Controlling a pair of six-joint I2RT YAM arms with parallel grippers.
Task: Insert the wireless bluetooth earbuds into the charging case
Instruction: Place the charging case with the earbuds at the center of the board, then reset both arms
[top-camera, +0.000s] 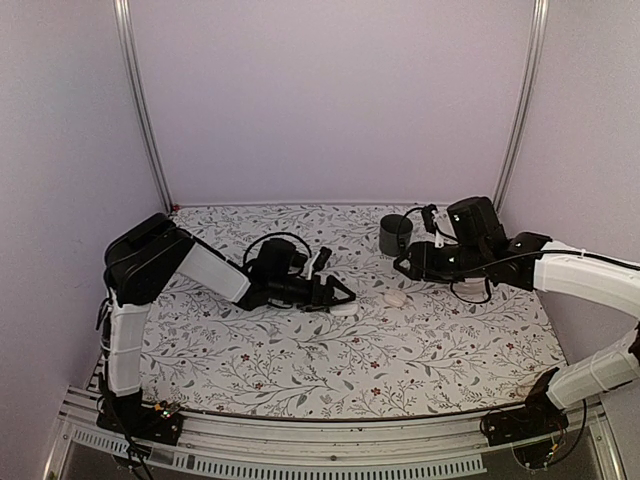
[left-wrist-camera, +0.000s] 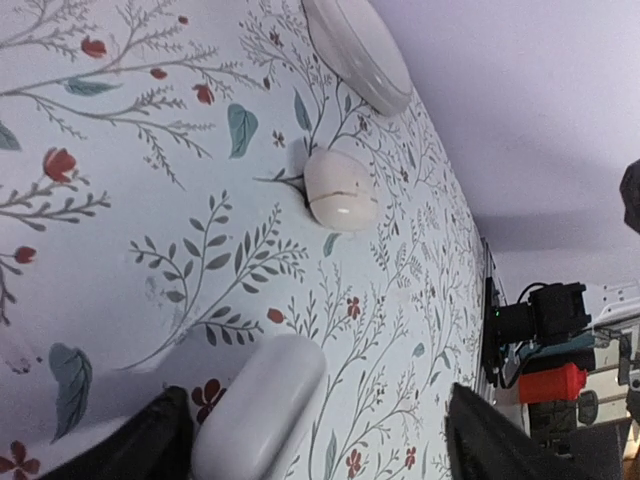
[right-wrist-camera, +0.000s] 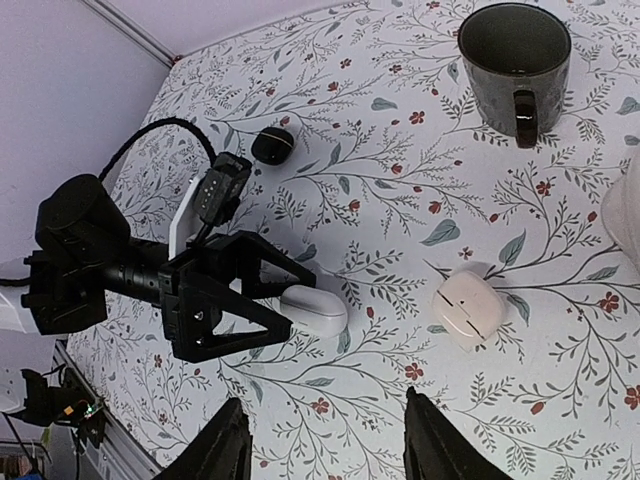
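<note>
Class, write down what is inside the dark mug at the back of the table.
The dark mug shows only its bare inner wall; nothing lies visibly inside. Its shadowed bottom cannot be made out.

Soft, even light all round, tinted lilac by the walls (top-camera: 330, 100). Shadows under things are faint. In the left wrist view the near fingers (left-wrist-camera: 150, 445) are dark smears, out of focus; the cloth (left-wrist-camera: 150, 230) farther off is sharp.
</note>
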